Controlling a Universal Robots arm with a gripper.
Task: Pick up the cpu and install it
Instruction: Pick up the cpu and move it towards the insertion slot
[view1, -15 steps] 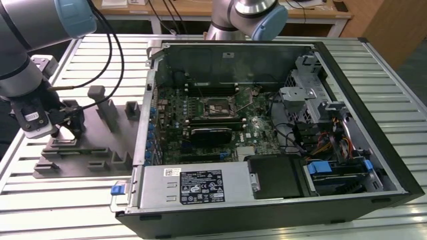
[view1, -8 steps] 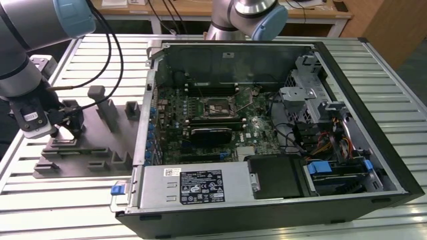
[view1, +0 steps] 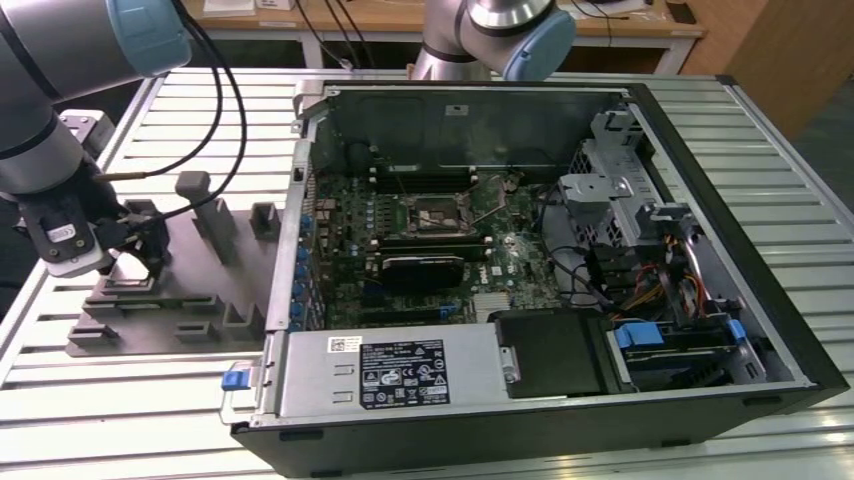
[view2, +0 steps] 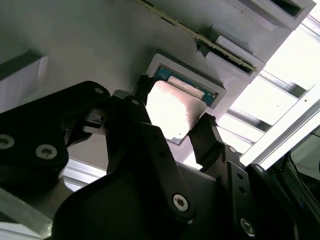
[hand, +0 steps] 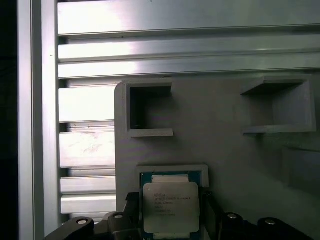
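Claw (view2: 172, 105) down at the grey fixture tray (view1: 200, 300) on the counter (view1: 134, 400), on the exterior view's left, well apart from the open computer case (view1: 747, 250). The cpu (hand: 171, 207) sits at its shallow square recess in that tray, silver top up. The fingers (view2: 204, 126) are closed in narrow, one against each opposite side of the chip.

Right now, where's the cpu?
In the first wrist view the cpu sits in a square recess of the grey holder, right at the tool; that holder lies at the exterior view's left, outside the computer case.
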